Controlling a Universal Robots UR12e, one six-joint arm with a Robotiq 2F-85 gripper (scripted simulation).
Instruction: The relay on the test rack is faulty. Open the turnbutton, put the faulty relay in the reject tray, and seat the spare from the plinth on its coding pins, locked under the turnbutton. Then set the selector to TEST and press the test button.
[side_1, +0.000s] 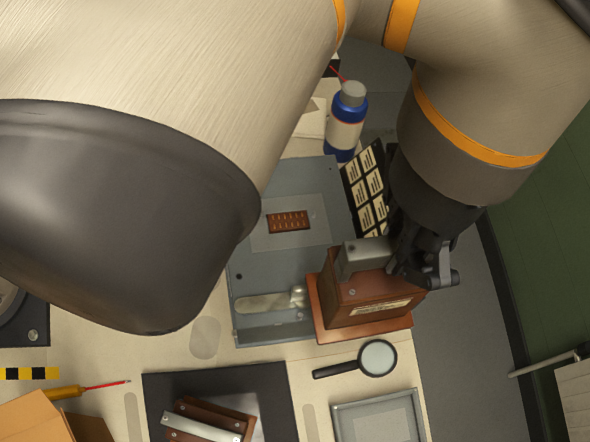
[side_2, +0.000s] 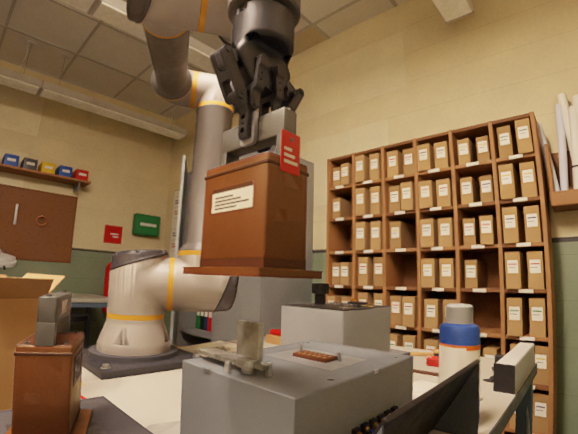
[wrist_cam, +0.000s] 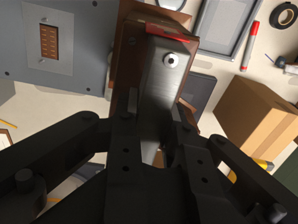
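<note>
The faulty relay (side_1: 367, 295), a brown box with a red tag (side_2: 290, 151) and a grey metal handle (wrist_cam: 162, 73) on top, hangs high in the air over the front right part of the grey test rack (side_2: 300, 385). The rack's socket with its coding pins (side_1: 288, 221) lies bare, and the turnbutton (side_1: 270, 301) is swung aside at the rack's near edge. The spare relay (side_2: 47, 370) stands on the dark plinth (side_1: 215, 400) at the front of the bench. The grey reject tray (side_1: 380, 415) sits right of the plinth. My gripper (side_2: 257, 112) is closed on the faulty relay's handle.
Behind the rack stand a grey control box (side_2: 335, 325) and a blue-and-white bottle (side_1: 346, 120). A card of labels (side_1: 367, 187) leans along the rack's right side. A magnifying glass (side_1: 360, 362) lies between rack and tray. A cardboard box (wrist_cam: 256, 122) sits at the bench's front left corner.
</note>
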